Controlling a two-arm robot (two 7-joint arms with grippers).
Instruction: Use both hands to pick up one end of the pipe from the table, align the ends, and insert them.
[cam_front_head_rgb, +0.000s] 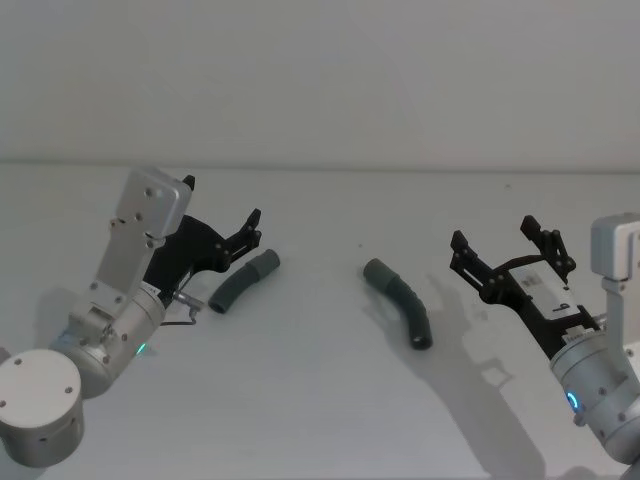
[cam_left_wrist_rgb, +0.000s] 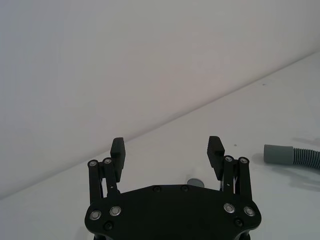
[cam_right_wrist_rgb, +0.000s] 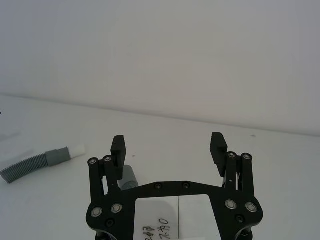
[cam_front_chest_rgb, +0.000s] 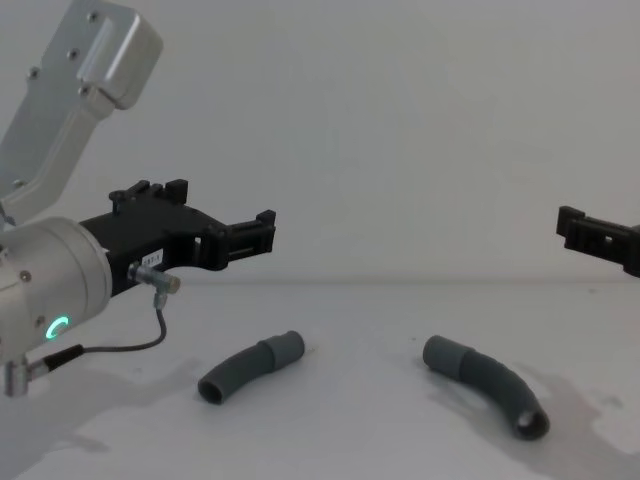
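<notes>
Left of the frame in the head view, the left gripper (cam_left_wrist_rgb: 166, 151) hovers above the worktop (cam_front_head_rgb: 320, 410), jaws wide apart, gripping nothing. Just to its right lies the left hose piece (cam_front_head_rgb: 243, 280), flat on the surface, its cuff (cam_front_head_rgb: 265, 265) pointing toward the centre. The right wrist view catches a white band (cam_right_wrist_rgb: 77, 149) at that tip. Across a bare gap sits the right hose piece (cam_front_head_rgb: 400, 300), cuff (cam_front_head_rgb: 378, 270) facing inward. Far right, the right gripper (cam_right_wrist_rgb: 168, 146) hangs above the surface, jaws apart too, empty. So this looks like the approach, with nothing lifted yet. Next, each gripper needs to drop onto its nearer piece's ribbed body, leaving both cuffs free. The surface is plain matte white, with a pale wall (cam_front_head_rgb: 320, 80) behind.
</notes>
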